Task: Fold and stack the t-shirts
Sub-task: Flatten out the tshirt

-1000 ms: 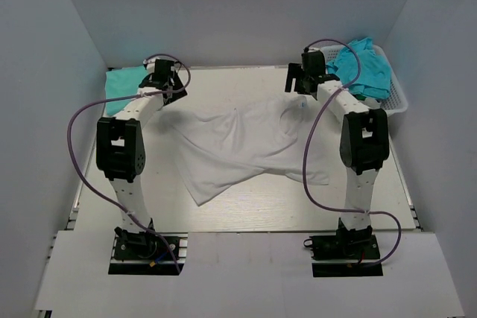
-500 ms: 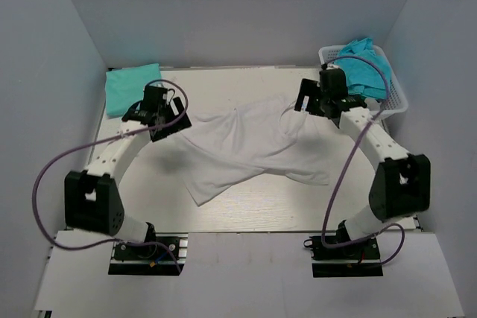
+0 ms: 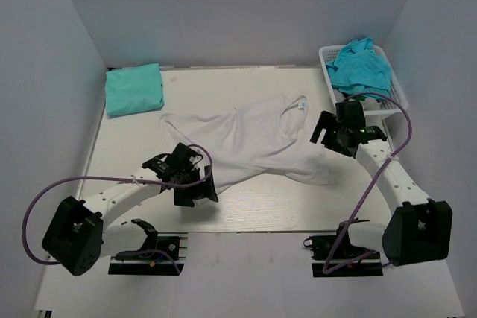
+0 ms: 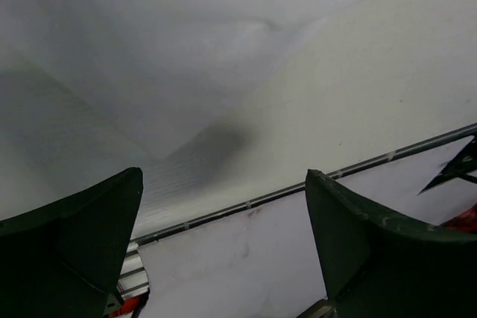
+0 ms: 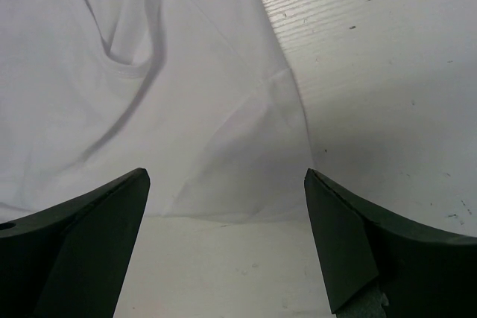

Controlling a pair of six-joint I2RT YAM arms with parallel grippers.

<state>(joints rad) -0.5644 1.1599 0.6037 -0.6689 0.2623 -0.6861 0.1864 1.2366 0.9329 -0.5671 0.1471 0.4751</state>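
Note:
A white t-shirt (image 3: 250, 141) lies spread and rumpled mid-table, its small blue neck label (image 3: 302, 106) at the far side. One folded turquoise t-shirt (image 3: 134, 88) rests at the back left. More turquoise t-shirts (image 3: 361, 65) are heaped in the basket. My left gripper (image 3: 195, 191) hovers open at the white shirt's near-left corner; in the left wrist view the gripper (image 4: 223, 175) holds nothing, with the white cloth (image 4: 149, 57) ahead. My right gripper (image 3: 326, 132) is open above the shirt's right sleeve (image 5: 253, 147), empty in its own view (image 5: 226, 173).
A white lattice basket (image 3: 399, 99) stands at the back right corner. The table's near edge with a metal rail (image 4: 313, 182) runs just under the left gripper. Enclosure walls close in on the left, right and back.
Both arms have swung back from the far side toward the near side: the left gripper to the shirt's near-left corner, the right from the collar to the right sleeve.

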